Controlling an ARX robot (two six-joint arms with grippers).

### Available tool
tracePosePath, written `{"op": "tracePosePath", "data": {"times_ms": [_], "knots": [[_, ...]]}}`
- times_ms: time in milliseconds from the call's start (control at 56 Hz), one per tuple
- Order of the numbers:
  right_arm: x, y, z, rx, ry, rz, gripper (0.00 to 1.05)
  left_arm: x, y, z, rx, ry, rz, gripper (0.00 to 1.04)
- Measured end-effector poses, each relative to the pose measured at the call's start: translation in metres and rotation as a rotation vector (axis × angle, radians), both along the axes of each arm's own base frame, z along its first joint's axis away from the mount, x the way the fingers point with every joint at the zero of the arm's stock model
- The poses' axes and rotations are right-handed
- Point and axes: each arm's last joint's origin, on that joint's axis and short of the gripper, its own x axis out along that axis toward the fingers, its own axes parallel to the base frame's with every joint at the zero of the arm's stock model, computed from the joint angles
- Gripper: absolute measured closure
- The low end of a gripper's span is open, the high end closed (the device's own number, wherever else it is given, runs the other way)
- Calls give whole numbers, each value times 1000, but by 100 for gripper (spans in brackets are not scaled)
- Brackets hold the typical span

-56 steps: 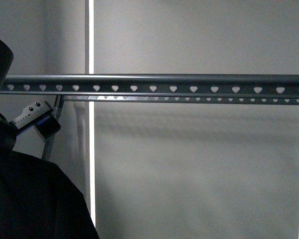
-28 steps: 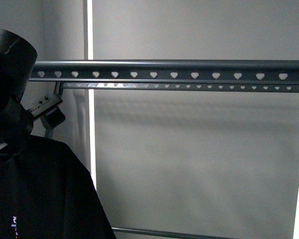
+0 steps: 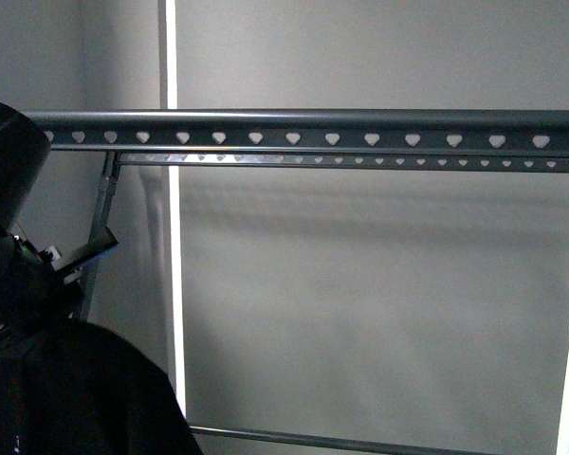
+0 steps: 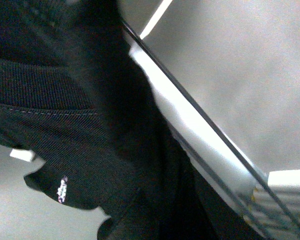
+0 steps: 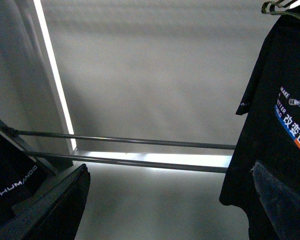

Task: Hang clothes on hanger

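The hanger's dark grey rail (image 3: 332, 131), punched with heart-shaped holes, runs across the front view above the middle. My left gripper (image 3: 55, 273) is at the far left, below the rail and in front of the rack's leg, shut on the clothes (image 3: 66, 389), black cloth that hangs down from it. In the left wrist view the clothes (image 4: 65, 135) fill the space at the jaws and hide the fingers. My right gripper (image 5: 172, 210) is open, with nothing between its fingers (image 5: 65, 210).
A black T-shirt (image 5: 277, 125) printed in white and blue hangs from a small gold hanger (image 5: 285, 6) beside my right gripper. Black cloth with white lettering (image 5: 10, 185) lies on its other side. Two lower rack bars (image 5: 125, 140) cross ahead. A bright vertical strip (image 3: 171, 237) marks the wall.
My left arm rose with the clothes, then dropped back down at the far left. The rail now sits higher in the front view and a lower bar shows.
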Motion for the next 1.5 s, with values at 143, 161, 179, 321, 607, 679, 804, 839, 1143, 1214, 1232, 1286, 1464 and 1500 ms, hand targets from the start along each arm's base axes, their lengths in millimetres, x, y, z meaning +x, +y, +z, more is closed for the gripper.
{"op": "tracePosePath", "data": {"times_ms": [143,161,179,321,607,679,804,839,1143,1214,1232,1286,1464,1500], "knots": [[0,0,0,0,0,1,7,-44,-12,-5,-4,51,-308,101],[0,0,0,0,0,1,7,-53,-13,-5,10,56,-371,101],[0,0,0,0,0,2,7,-58,-14,-4,7,59,-394,101],[0,0,0,0,0,0,7,-116,-16,6,144,45,-792,101],[0,0,0,0,0,1,7,-148,3,29,637,-74,-1234,101],[0,0,0,0,0,0,7,-139,2,32,915,-165,-1394,101],[0,0,0,0,0,0,7,-114,-14,50,1164,-347,-1631,101],[0,0,0,0,0,0,7,-107,-22,56,1216,-411,-1665,101],[0,0,0,0,0,0,7,-59,-64,82,1503,-651,-1690,101],[0,0,0,0,0,0,7,-50,-73,85,1540,-703,-1663,101],[0,0,0,0,0,1,7,-49,-74,85,1547,-712,-1654,101],[0,0,0,0,0,0,7,-46,-77,86,1572,-742,-1630,101],[0,0,0,0,0,0,7,-44,-78,87,1580,-759,-1617,101],[0,0,0,0,0,0,7,-44,-78,87,1580,-759,-1617,101]]}}
